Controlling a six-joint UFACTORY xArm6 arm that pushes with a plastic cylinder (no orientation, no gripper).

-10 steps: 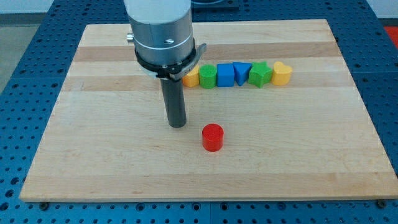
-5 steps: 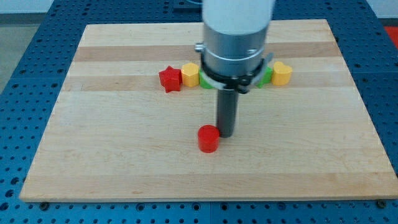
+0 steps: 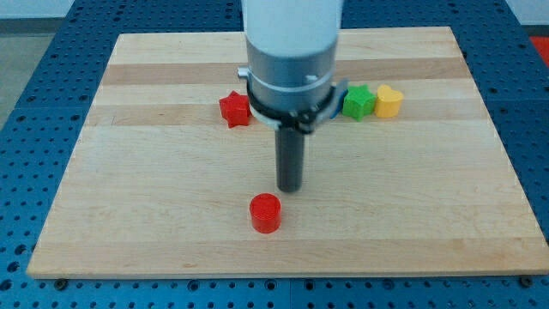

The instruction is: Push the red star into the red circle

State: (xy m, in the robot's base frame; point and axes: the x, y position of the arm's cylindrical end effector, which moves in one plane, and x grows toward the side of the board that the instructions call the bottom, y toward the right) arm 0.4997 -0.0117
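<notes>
The red star (image 3: pixel 234 110) lies on the wooden board (image 3: pixel 129 189), left of the arm's body. The red circle, a short red cylinder (image 3: pixel 265 213), stands nearer the view's bottom, below the star and a little to its right. My tip (image 3: pixel 290 188) rests on the board just above and to the right of the red cylinder, close to it but with a small gap. The tip is well below and to the right of the red star.
A green block (image 3: pixel 358 102) and a yellow block (image 3: pixel 389 101) show in a row to the right of the arm's body. The arm hides the rest of that row.
The tip swung from the left of the red cylinder to its right, then back left. The cylinder slid down and to the left. The red star has come out from behind the arm.
</notes>
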